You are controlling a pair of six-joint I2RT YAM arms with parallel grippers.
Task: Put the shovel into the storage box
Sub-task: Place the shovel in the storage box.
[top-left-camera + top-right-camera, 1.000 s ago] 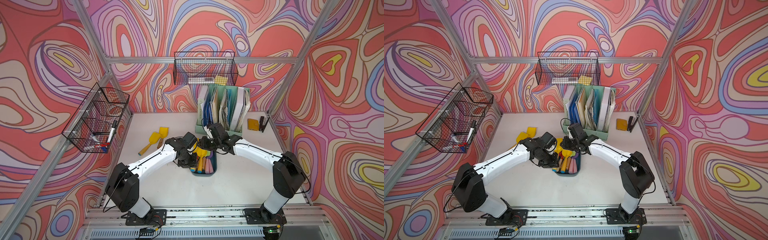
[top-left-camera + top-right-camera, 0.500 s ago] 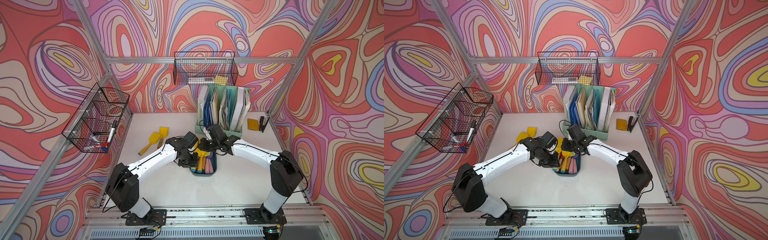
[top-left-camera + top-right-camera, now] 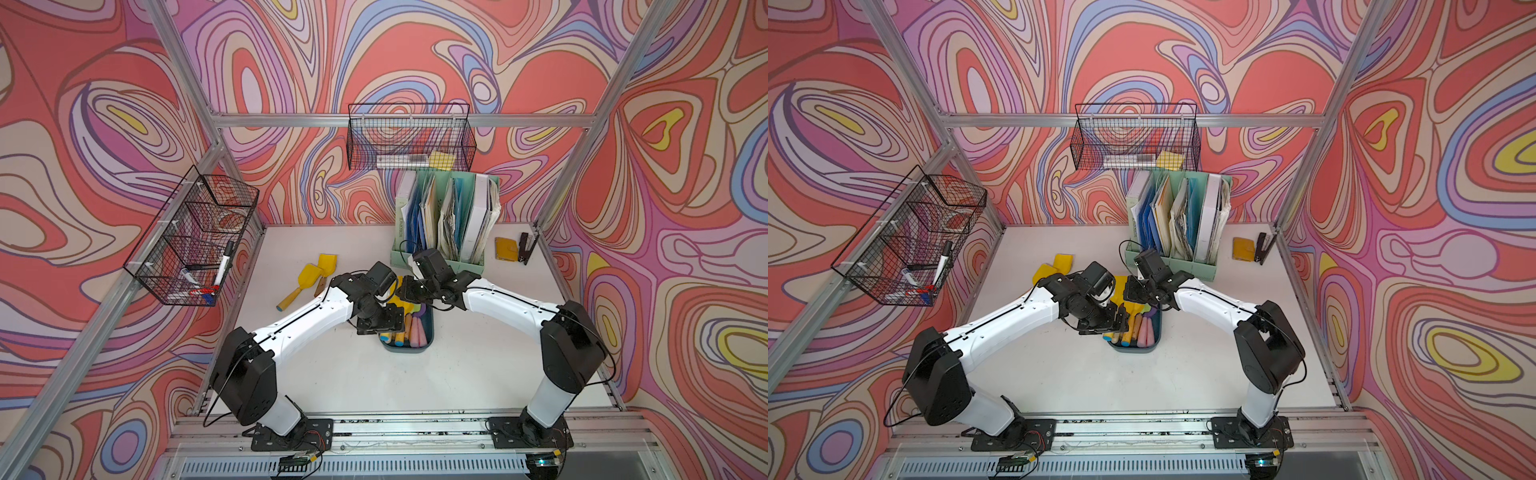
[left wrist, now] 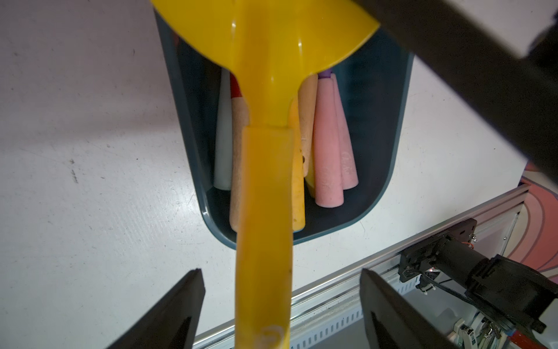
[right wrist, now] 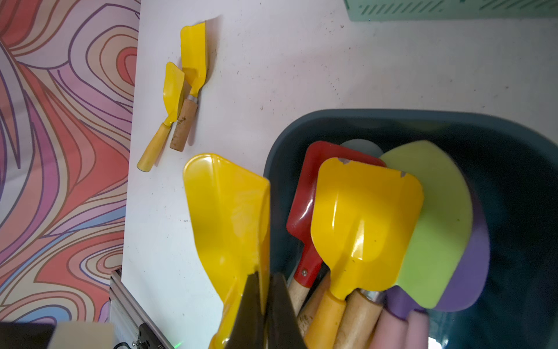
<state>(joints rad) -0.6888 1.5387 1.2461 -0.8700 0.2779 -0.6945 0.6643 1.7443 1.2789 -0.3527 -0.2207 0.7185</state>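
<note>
On the white table sit a blue box, two yellow shovels side by side, a green file holder, a yellow pad and maybe a black stapler.

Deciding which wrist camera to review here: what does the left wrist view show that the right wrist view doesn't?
Only the left wrist view: the left gripper open, its fingers on either side of the yellow shovel handle without touching it, and pink handles inside the storage box.

Only the right wrist view: the right gripper shut on that shovel's blade edge, coloured blades inside the box, two more yellow shovels lying on the table, and the mint-green organiser.

Both: the yellow shovel and the storage box.
</note>
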